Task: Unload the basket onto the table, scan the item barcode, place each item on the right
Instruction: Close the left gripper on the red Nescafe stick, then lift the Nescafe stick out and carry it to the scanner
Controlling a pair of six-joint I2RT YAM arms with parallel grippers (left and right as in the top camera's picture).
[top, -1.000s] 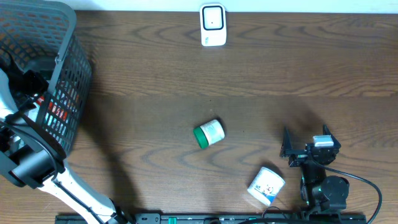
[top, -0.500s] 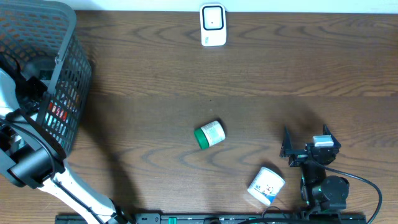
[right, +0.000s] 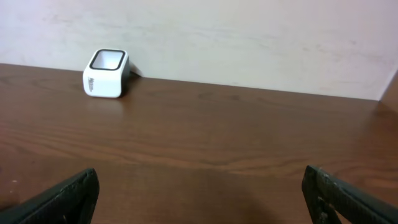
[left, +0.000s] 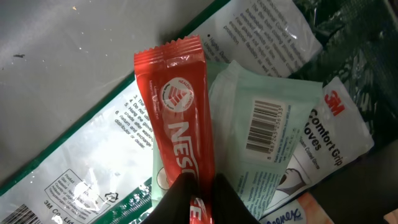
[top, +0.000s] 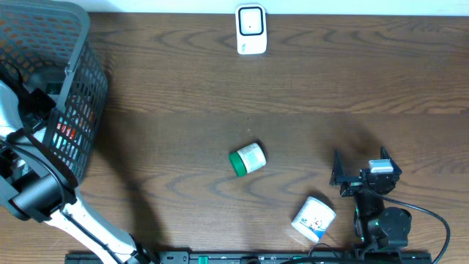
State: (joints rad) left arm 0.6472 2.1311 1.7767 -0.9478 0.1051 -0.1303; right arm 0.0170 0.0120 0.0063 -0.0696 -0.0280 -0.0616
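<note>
Left hand (left: 200, 198): we pinch the red sachet (left: 177, 106) inside the basket (top: 80, 110).
Right hand (right: 205, 196): open, outside the basket.
Remaining: lift-out and scan, we judge.

Basket (top: 82, 110) far left, scanner (top: 250, 29) at back edge, bottle (top: 245, 158) central, tub (top: 314, 218) right-front of it.

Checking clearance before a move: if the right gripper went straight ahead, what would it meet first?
Probably nothing near: bare table ahead, the scanner off left, then likely the wall.
</note>
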